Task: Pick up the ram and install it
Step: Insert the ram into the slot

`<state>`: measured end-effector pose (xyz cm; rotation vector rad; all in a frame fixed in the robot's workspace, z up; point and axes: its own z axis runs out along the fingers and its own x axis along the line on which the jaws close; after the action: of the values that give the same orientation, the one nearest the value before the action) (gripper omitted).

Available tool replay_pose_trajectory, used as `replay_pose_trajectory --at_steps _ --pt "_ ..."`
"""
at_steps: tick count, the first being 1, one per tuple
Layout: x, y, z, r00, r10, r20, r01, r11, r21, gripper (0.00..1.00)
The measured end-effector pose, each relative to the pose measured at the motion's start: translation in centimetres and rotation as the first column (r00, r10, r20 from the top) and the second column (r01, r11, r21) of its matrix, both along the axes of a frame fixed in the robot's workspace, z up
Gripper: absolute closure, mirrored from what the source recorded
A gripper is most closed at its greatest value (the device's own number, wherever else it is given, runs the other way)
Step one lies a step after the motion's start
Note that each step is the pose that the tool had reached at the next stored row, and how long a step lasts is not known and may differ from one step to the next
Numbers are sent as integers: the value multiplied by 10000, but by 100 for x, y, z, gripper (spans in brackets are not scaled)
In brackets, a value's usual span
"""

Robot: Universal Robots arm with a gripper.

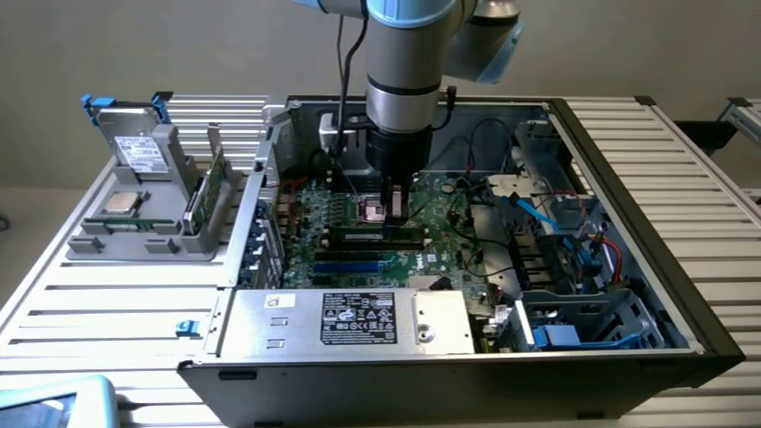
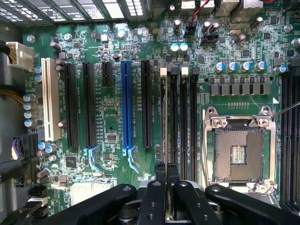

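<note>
Green with dark chips along its face, the ram stands on edge in the exterior view. It is long and narrow, just beside the processor socket, down among the memory slots of the motherboard. The gripper is shut on it, close by the socket. Another green stick stands in a grey holder, well away from the socket and outside the case.

From the wrist view the ram is seen edge-on, a thin pale line in what looks like the slot farthest from the socket. The gripper is pinched shut on its two flat faces.

I'd guess the ram is light and stiff but brittle. It seems best held by the flat sides near the top edge, and seating it likely needs even pressure.
</note>
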<state>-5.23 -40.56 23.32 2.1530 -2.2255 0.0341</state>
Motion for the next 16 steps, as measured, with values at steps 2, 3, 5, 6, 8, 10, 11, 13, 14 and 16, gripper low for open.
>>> replay_pose_trajectory --at_steps 2,3,5,6,8,10,11,13,14,16 --pt "-1 -2 0 10000 0 0 0 10000 -1 87" --pt "0 -5 -1 10000 1 1 -1 10000 -1 87" --pt "-1 -6 -2 10000 3 0 -3 10000 -2 87" --pt "-3 -6 -2 10000 3 1 -3 10000 -1 87" --pt "-8 -6 -4 10000 2 1 -2 10000 -2 87" --pt "-8 -6 -6 10000 3 1 -3 10000 -1 87" --pt "-8 -6 -7 10000 3 2 -3 10000 -1 87" --pt "-9 -6 -10 10000 2 6 -2 10000 -1 87" --pt "-9 -6 -11 10000 2 6 -2 10000 -1 87" --pt "-9 -6 -16 10000 2 8 -2 10000 0 87"
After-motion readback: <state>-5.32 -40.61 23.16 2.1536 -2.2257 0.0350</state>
